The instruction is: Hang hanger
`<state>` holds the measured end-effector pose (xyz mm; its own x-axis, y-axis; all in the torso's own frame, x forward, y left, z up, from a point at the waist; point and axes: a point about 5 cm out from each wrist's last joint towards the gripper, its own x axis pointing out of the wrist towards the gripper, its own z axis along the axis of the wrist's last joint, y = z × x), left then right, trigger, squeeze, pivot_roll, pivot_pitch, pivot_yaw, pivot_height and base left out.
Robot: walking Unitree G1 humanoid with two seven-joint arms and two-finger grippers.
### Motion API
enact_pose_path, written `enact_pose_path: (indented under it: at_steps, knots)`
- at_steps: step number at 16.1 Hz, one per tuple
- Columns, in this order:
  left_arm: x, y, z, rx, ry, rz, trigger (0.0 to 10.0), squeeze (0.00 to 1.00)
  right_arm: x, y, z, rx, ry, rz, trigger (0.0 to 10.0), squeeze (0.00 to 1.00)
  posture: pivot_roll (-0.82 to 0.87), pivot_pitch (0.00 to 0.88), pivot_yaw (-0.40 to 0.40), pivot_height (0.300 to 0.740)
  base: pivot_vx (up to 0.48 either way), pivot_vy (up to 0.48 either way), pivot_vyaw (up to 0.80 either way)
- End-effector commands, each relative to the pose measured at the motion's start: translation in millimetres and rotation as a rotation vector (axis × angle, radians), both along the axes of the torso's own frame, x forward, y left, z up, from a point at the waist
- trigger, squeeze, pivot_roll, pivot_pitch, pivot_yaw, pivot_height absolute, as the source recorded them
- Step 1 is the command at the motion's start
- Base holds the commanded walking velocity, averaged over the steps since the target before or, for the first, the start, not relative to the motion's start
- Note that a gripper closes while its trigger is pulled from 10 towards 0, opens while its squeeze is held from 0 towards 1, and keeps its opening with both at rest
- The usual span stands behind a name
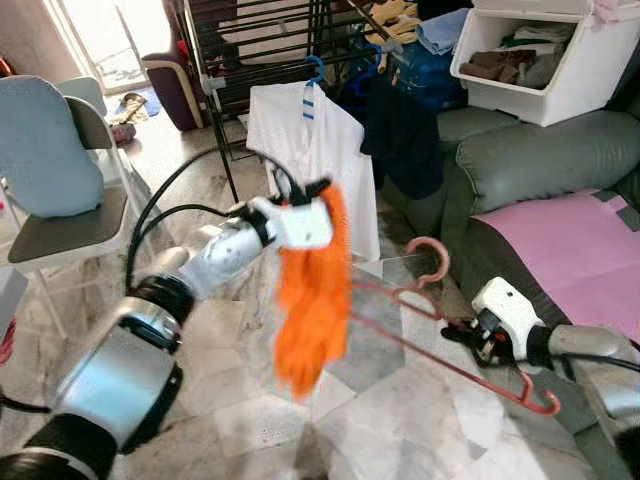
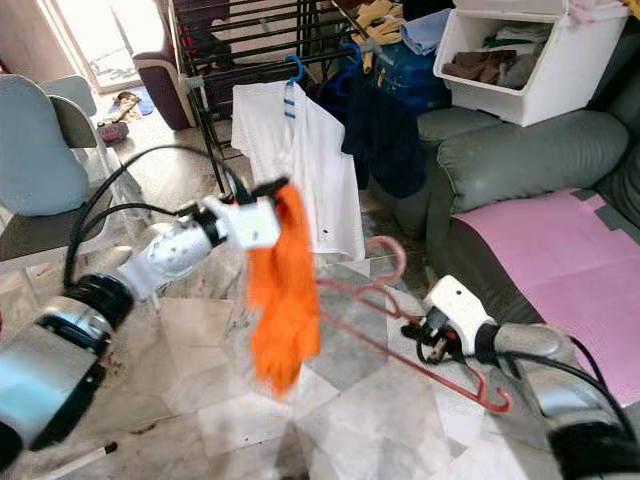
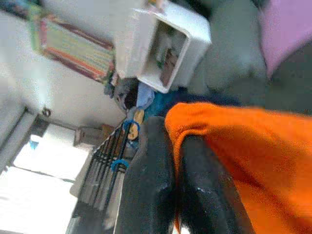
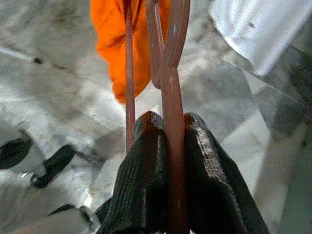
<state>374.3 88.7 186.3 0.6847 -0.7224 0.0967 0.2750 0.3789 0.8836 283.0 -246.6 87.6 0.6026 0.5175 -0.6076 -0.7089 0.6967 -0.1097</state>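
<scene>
A white shirt [image 1: 330,150] hangs on the rack [image 1: 262,45] beyond the tool; a bin [image 1: 545,60] tops the sofa [image 1: 530,160]; a chair [image 1: 60,170] stands aside.

Open marble floor [image 1: 400,420] ahead; drying rack [image 1: 270,40] with hung white shirt [image 1: 320,150] behind, sofa [image 1: 540,160] crowds the right
</scene>
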Motion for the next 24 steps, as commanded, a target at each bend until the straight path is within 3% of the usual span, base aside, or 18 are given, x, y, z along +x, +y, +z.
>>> enact_pose_path:
  at_steps: [1,3,4,5,7,8,10,11,13,15,16,20,21,23,24]
  knots:
    - [0.0,4.6,7,-0.059,-0.003,0.002,10.0,0.0,4.8,-8.3,-4,-0.017,0.005,-0.091,10.0,0.0,-0.18,0.0,0.089,0.74,0.0,0.0,0.0]
    - [-1.8,4.4,8,-0.109,0.012,-0.001,10.0,0.0,19.0,-26.3,0,0.061,-0.025,-0.332,10.0,0.0,-0.18,0.0,0.081,0.74,0.0,0.0,0.0]
    - [-2.8,4.1,7,-0.115,0.016,-0.005,10.0,0.0,23.3,-31.0,5,0.091,-0.05,-0.389,10.0,0.0,-0.18,0.0,0.079,0.74,0.0,0.0,0.0]
    - [-6.0,2.2,1,-0.118,0.033,-0.015,10.0,0.0,33.4,-40.3,17,0.176,-0.117,-0.521,10.0,0.0,-0.18,0.0,0.078,0.74,0.0,0.0,0.0]
    - [-13.8,-4.6,-12,-0.103,0.075,-0.054,10.0,0.0,44.3,-46.5,35,0.286,-0.2,-0.625,10.0,0.0,-0.19,0.0,0.083,0.74,0.0,0.0,0.0]
    - [-31.4,-23.2,-35,-0.081,0.11,-0.131,10.0,0.0,54.6,-48.2,54,0.447,-0.274,-0.734,10.0,0.0,-0.2,0.0,0.085,0.74,0.0,0.0,0.0]
    - [-44.7,-39.1,-55,-0.102,0.176,-0.158,10.0,0.0,62.1,-37.5,68,0.614,-0.278,-0.744,10.0,0.0,-0.2,0.0,0.085,0.74,0.0,0.0,0.0]
    - [-50.3,-44.6,-70,-0.072,0.207,-0.139,10.0,0.0,63.6,-7.0,75,0.635,-0.242,-0.577,10.0,0.0,-0.21,0.0,0.085,0.74,0.0,0.0,0.0]
    - [-49.2,-46.1,-71,-0.081,0.22,-0.118,10.0,0.0,45.8,30.4,63,0.533,-0.134,-0.269,10.0,0.0,-0.21,0.0,0.079,0.74,0.0,0.0,0.0]
    - [-45.2,-43.4,-64,-0.112,0.217,-0.092,10.0,0.0,15.6,38.5,27,0.337,-0.005,-0.081,10.0,0.0,-0.21,0.0,0.072,0.74,0.0,0.0,0.0]
    - [-42.8,-40.0,-60,-0.129,0.213,-0.074,10.0,0.0,-2.7,32.2,5,0.227,0.064,-0.027,10.0,0.0,-0.21,0.0,0.071,0.74,0.0,0.0,0.0]
    - [-40.8,-35.2,-60,-0.124,0.202,-0.038,10.0,0.0,-36.7,7.0,-18,0.077,0.191,-0.022,10.0,0.0,-0.21,0.0,0.077,0.74,0.0,0.0,0.0]
    - [-40.8,-34.6,-59,-0.116,0.193,-0.036,10.0,0.0,-47.7,-12.8,-27,-0.026,0.23,-0.032,10.0,0.0,-0.22,0.0,0.081,0.74,0.0,0.0,0.0]
    - [-40.3,-33.5,-57,-0.108,0.176,-0.038,10.0,0.0,-45.4,-31.5,-31,-0.133,0.222,-0.102,10.0,0.0,-0.22,0.0,0.082,0.74,0.0,0.0,0.0]
    - [-39.8,-33.5,-54,-0.129,0.169,-0.042,10.0,0.0,-33.5,-43.4,-28,-0.155,0.173,-0.226,10.0,0.0,-0.22,0.0,0.082,0.74,0.0,0.0,0.0]
